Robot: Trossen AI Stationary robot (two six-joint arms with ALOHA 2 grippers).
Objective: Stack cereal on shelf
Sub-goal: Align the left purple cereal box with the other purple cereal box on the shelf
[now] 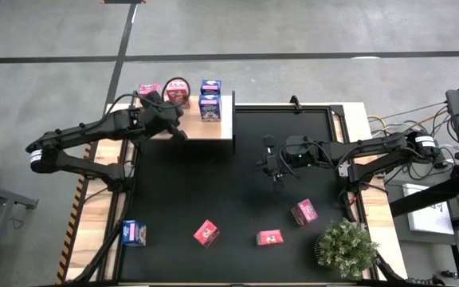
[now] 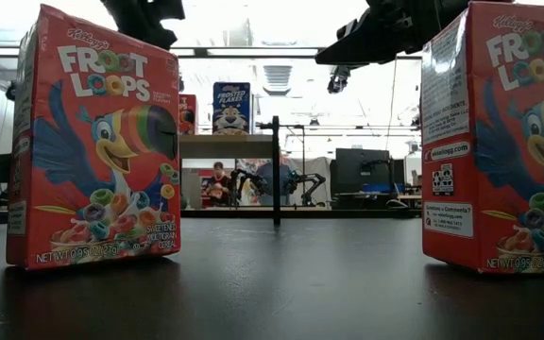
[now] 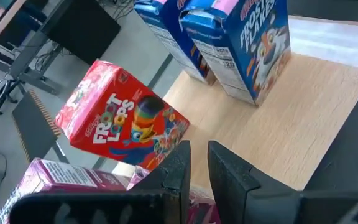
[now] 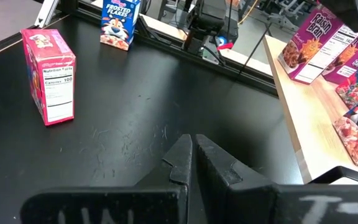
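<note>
While waiting on the black mat [image 1: 237, 191] for pickup, standing upright nearest: two Kellogg's Froot Loops boxes [image 2: 93, 142], with a Frosted Flakes box [image 4: 118, 22] at the mat's corner. Midway, high over bare mat, pinched closed on nothing: right gripper [image 4: 191, 146], likely between fetches. Farthest, over the pale shelf [image 3: 278, 118], fingers parted by a slit and empty: left gripper [image 3: 197, 155], beside a Froot Loops box [image 3: 123, 118] and upright Frosted Flakes pair [image 3: 247, 43], seemingly ranked at the edge to leave room.
</note>
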